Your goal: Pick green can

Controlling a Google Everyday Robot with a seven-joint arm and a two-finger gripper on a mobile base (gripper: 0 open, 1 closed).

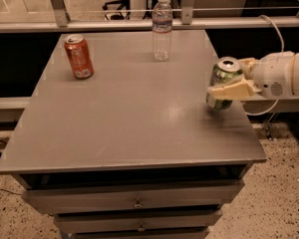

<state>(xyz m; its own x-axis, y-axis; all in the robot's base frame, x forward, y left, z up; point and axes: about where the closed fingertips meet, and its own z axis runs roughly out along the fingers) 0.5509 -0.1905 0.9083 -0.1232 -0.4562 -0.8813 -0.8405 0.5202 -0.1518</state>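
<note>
The hand holds the green can (223, 72) just above the surface at its right edge, upright, with its long axis vertical. The hand (227, 81) comes in level from the right and grips the can's sides, one finger in front and one behind. We judge the next move to be a further straight lift.

Worktop (139, 118) carries two items. The target can (223, 72) is just above it at the right edge, roughly midway between the front and back corners. My gripper (228, 81) reaches in from beyond that edge, one finger before the can and one behind it, both closed against it. The bottle (162, 29) stands upright near the back edge, slightly right of centre. The second can (78, 57) stands near the back-left corner, well apart from both. Drawers (137, 203) sit below the front edge.
</note>
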